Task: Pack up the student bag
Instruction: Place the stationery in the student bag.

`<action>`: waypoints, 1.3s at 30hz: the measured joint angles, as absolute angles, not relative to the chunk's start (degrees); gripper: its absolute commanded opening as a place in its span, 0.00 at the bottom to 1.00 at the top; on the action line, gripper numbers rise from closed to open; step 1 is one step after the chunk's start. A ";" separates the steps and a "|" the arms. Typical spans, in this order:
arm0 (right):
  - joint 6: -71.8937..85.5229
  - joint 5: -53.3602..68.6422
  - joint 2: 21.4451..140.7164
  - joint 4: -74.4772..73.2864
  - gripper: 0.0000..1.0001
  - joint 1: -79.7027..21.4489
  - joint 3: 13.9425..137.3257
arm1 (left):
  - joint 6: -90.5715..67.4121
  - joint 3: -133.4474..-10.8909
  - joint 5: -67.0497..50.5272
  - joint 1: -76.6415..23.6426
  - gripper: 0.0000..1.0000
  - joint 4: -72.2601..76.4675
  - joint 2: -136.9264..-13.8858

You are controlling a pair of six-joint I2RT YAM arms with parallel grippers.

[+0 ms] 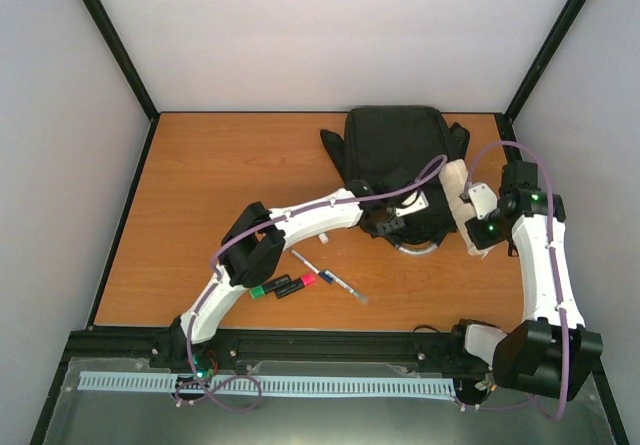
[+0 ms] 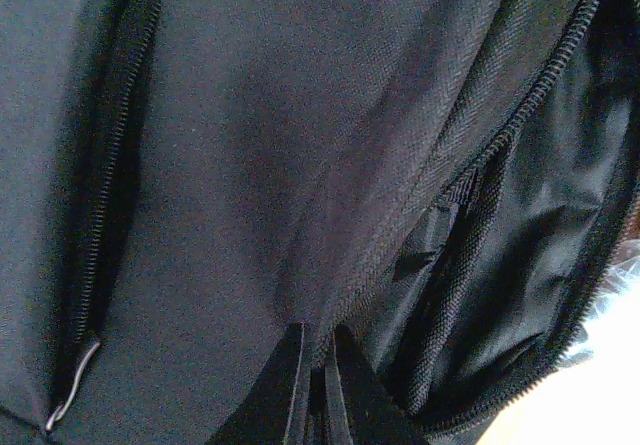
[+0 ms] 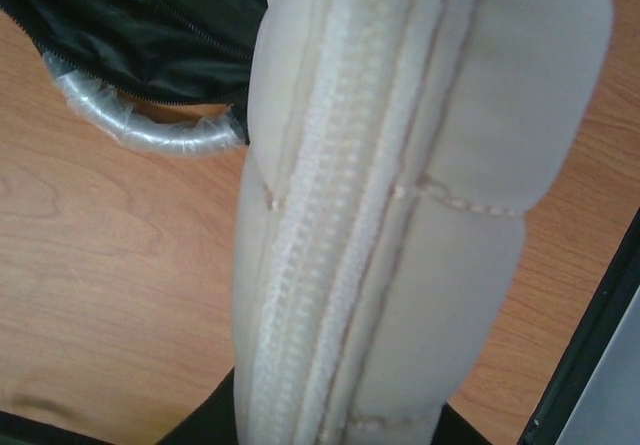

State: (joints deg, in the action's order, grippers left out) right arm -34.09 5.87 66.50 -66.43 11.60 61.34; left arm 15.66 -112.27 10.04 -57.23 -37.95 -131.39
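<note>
1. Top external view. The large black rectangular fabric student bag (image 1: 392, 140) lies against the far edge of the bench, right of centre, its mouth facing the near edge. The left tool (image 1: 388, 223) is at that mouth. The right tool (image 1: 474, 227) holds a cream ribbed fabric pencil case (image 1: 456, 180) just beside the bag's right side. Loose markers and pens (image 1: 300, 283) lie towards the near edge. Risk: the two arms work close together, so a direct push to the mouth may knock the left wrist.

2. Left wrist view. The left tool (image 2: 318, 365) is clenched, apparently pinching the bag's fabric lip beside the unzipped opening (image 2: 520, 245). Risk: a thin pinch on slack cloth may slip, letting the mouth collapse.

3. Right wrist view. The right tool (image 3: 335, 425) grasps the pencil case (image 3: 420, 195) by its near end, and the case points past the plastic-wrapped loop handle (image 3: 150, 130), towards the far edge. Risk: so long a case, held at one end, may swing, catch on the zip teeth or handle, and twist out of the grip.
</note>
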 measured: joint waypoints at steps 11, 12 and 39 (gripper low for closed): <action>-37.34 8.12 65.01 -75.24 0.16 11.60 64.03 | 8.03 -117.23 7.16 -55.16 0.01 -35.83 -128.88; -38.15 8.97 64.53 -76.20 0.16 11.60 64.03 | 6.94 -118.28 6.72 -54.81 0.01 -35.88 -128.88; -38.41 17.58 72.88 -68.75 0.12 5.58 56.40 | -8.86 -124.25 -1.87 -51.72 0.01 -35.79 -128.70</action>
State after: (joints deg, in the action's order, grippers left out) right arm -38.41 17.58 72.88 -68.75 5.58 56.40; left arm -8.86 -124.25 -1.87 -51.72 -35.79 -128.70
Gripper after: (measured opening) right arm 0.193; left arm 0.041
